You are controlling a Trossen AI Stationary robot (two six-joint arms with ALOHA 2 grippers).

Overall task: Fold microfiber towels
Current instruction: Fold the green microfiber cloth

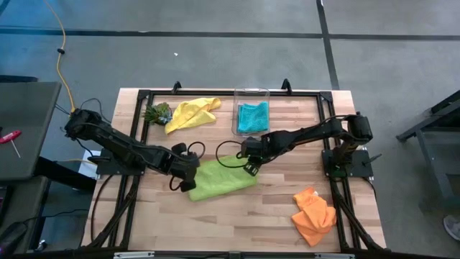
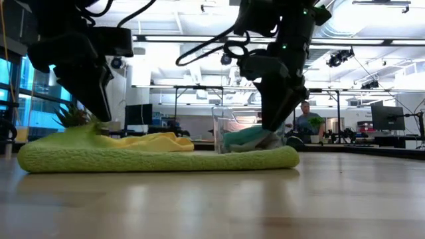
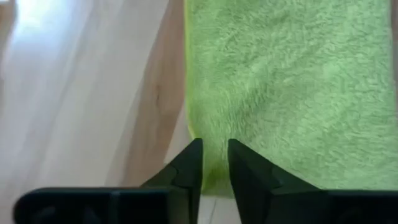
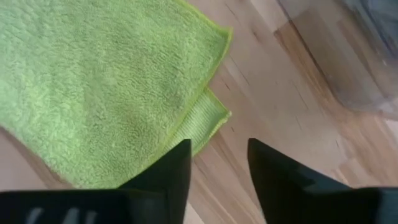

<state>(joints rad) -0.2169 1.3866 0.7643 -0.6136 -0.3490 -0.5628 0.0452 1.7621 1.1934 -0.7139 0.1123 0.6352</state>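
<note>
Releasing the folded lime towel (image 1: 221,180) is the step in hand, by the look of it. The towel lies doubled at table centre, upper layer slightly offset from the lower. The left gripper (image 3: 214,163) sits at its left end, jaws narrowly parted astride the edge, with no clear pinch. The right gripper (image 4: 219,163) hovers off its right corner, jaws spread, empty. Next move: lift both clear, then fold the lime towel again.

No legible text anywhere
</note>
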